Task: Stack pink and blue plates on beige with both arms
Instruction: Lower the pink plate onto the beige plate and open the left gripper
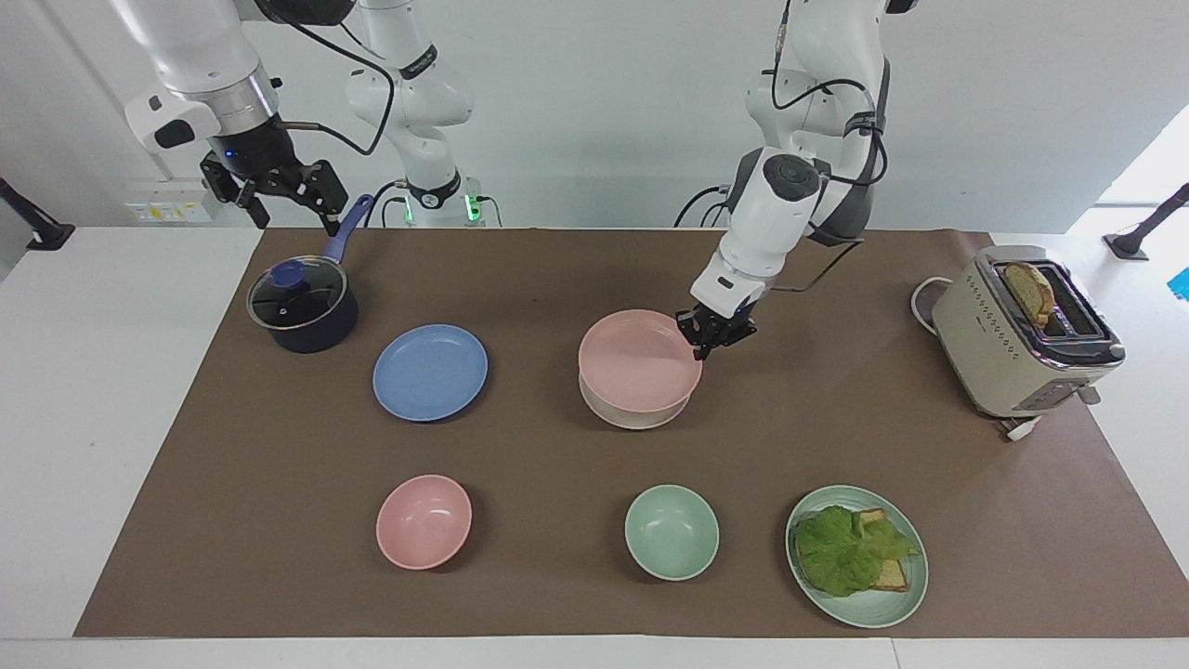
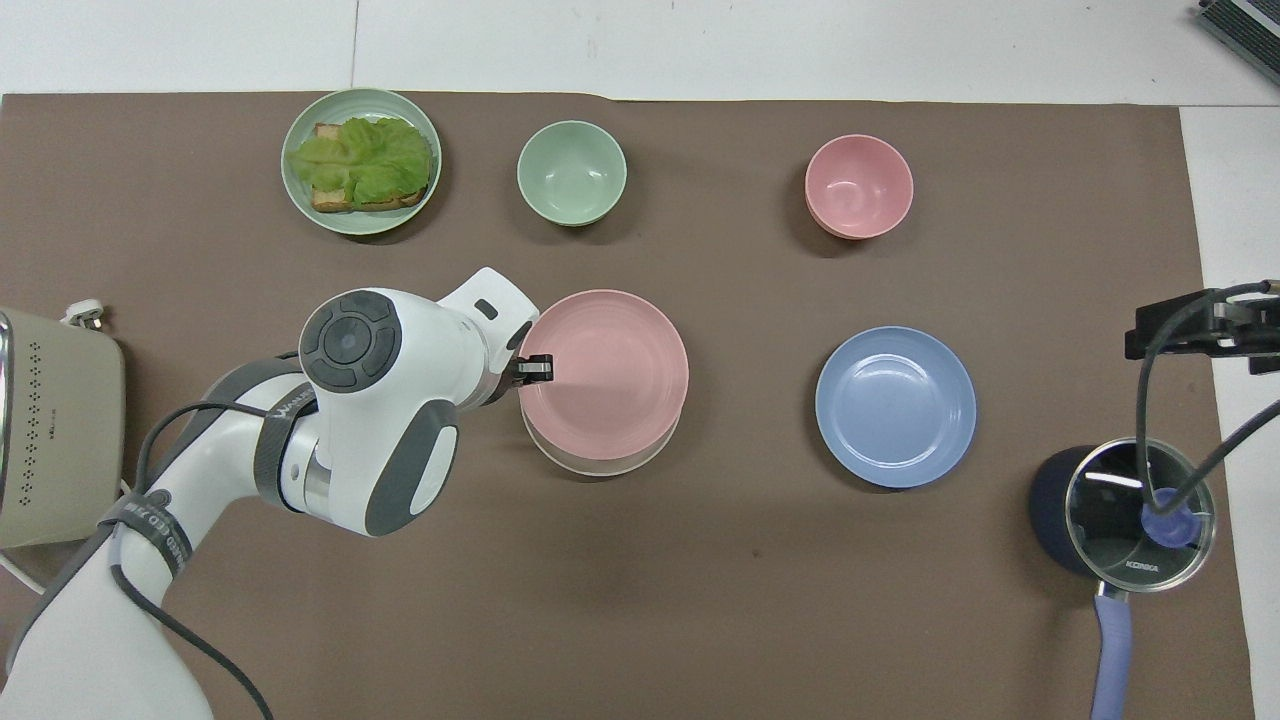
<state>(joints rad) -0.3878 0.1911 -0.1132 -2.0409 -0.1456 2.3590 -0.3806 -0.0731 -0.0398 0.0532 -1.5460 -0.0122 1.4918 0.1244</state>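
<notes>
My left gripper (image 1: 703,340) (image 2: 537,369) is shut on the rim of the pink plate (image 1: 638,360) (image 2: 605,373). It holds that plate just over the beige plate (image 1: 632,414) (image 2: 600,464), and only the beige rim shows beneath it. The blue plate (image 1: 430,372) (image 2: 895,406) lies flat on the mat toward the right arm's end, beside the stack. My right gripper (image 1: 279,190) (image 2: 1200,335) hangs open and empty above the table edge by the saucepan, and its arm waits.
A dark lidded saucepan (image 1: 302,307) (image 2: 1130,510) stands near the right arm. Farther from the robots sit a pink bowl (image 1: 424,521) (image 2: 859,187), a green bowl (image 1: 671,531) (image 2: 571,172) and a green plate (image 1: 906,599) (image 2: 300,200) with lettuce toast. A toaster (image 1: 1022,334) (image 2: 55,430) stands at the left arm's end.
</notes>
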